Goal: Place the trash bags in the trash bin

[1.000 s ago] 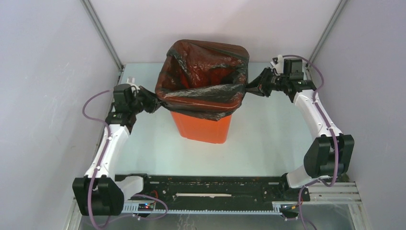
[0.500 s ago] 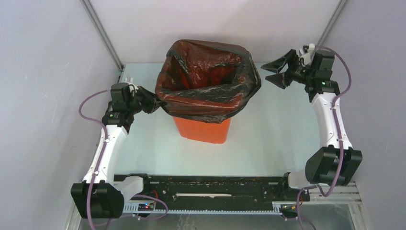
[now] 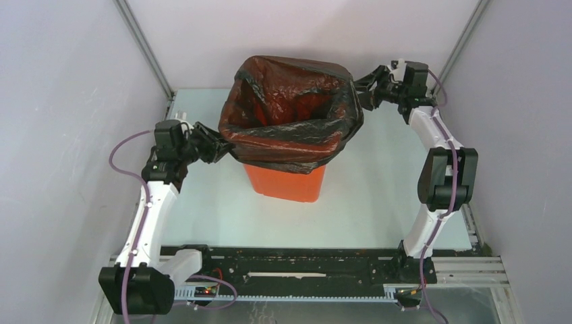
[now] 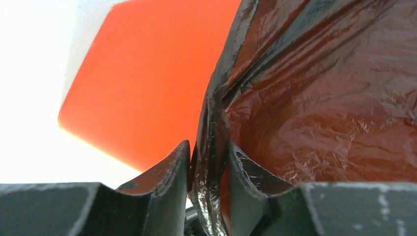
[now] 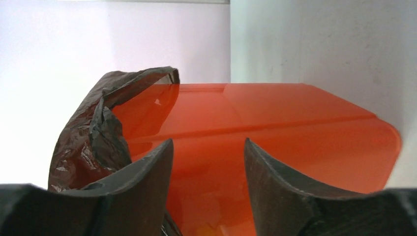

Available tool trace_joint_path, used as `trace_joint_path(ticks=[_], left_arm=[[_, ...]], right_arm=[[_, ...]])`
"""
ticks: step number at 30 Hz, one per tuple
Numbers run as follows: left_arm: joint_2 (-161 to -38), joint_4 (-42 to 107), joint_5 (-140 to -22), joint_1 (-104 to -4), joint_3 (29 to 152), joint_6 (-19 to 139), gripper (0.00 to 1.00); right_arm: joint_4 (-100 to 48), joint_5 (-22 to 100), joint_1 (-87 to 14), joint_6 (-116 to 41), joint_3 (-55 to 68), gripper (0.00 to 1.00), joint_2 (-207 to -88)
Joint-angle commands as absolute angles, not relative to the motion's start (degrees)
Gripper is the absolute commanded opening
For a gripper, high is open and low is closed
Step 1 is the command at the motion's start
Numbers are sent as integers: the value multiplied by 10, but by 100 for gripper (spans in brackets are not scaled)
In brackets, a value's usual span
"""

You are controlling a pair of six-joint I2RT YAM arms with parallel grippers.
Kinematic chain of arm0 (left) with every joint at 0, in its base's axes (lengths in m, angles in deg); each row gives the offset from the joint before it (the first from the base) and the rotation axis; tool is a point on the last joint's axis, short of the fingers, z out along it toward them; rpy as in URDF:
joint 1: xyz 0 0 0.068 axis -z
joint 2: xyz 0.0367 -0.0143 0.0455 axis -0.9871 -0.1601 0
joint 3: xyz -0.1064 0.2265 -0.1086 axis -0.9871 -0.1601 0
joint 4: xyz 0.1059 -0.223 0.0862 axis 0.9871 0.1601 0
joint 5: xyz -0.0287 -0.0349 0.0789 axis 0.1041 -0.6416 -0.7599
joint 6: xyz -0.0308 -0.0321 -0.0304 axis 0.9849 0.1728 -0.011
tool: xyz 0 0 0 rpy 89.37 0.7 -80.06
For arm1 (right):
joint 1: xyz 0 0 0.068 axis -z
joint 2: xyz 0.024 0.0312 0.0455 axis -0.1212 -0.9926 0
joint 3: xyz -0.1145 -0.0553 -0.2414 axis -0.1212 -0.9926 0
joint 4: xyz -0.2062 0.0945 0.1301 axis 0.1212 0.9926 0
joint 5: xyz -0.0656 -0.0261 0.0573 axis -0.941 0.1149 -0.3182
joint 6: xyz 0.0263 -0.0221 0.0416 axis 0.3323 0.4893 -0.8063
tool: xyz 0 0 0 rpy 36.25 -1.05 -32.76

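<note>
Here the left pincer (image 4: 209, 147) is almost closed, and its two fingers are closing on a folded edge of the trash bag (image 3: 290, 101) between them. From this pincer the bag spreads forward and to the right, glossy and crinkled. The bare orange wall of the trash bin (image 3: 287, 181) shows to the left of the fold. The right pincer (image 5: 209, 142) has its fingers apart with nothing between them. Straight in front of it is the orange bin, and a rumpled edge of the bag hangs to its left; if it touches the bag I cannot tell. The bag lines the bin's mouth and drapes over the rim, and the bin stands on the surface (image 3: 378, 182) between both pincers
</note>
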State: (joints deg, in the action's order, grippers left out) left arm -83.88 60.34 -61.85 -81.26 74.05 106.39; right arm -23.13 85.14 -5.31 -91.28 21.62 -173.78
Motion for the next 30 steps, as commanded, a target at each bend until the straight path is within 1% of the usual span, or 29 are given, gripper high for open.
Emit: trace_joint_path(ticks=[1,2,4,6,7,8,9,12,14,16,17,19,21,23,26,28,30], left_arm=[[-813,596,-615,-791,726,1081,35],[-813,594,-615,-787,725,1083,33],[-814,589,-615,-779,723,1087,28],[-813,583,-617,-771,721,1094,25],[-811,581,-618,-768,721,1097,25],[-808,579,-620,-767,720,1099,27],[-804,577,-622,-767,721,1101,28],[-796,576,-625,-767,723,1107,29],[-794,573,-618,-767,721,1112,29],[-789,572,-615,-767,717,1114,28],[-786,572,-615,-767,716,1114,28],[-778,572,-617,-767,713,1116,27],[-773,572,-616,-767,713,1119,27],[-772,572,-615,-767,715,1118,27],[-778,573,-609,-767,717,1117,27],[-782,575,-608,-767,719,1113,27],[-788,574,-606,-767,720,1112,27]], right_arm=[[-350,877,-68,-982,208,58,-1715],[-372,874,-68,-994,192,56,-1712],[-400,869,-68,-1009,168,45,-1709],[-381,857,-68,-1003,161,33,-1710],[-367,852,-68,-996,159,30,-1712],[-355,851,-68,-989,159,30,-1713],[-340,850,-68,-984,158,33,-1711],[-292,855,-46,-965,141,52,-1681],[-229,857,-19,-934,123,62,-1646],[-162,861,8,-888,104,70,-1611],[-120,864,19,-861,99,72,-1595],[-41,871,28,-804,84,73,-1565],[-1,878,25,-769,51,73,-1515],[-5,897,22,-771,2,73,-1460],[14,894,10,-774,-49,71,-1387],[13,895,-2,-787,-76,66,-1345],[28,895,-7,-785,-92,64,-1310]])
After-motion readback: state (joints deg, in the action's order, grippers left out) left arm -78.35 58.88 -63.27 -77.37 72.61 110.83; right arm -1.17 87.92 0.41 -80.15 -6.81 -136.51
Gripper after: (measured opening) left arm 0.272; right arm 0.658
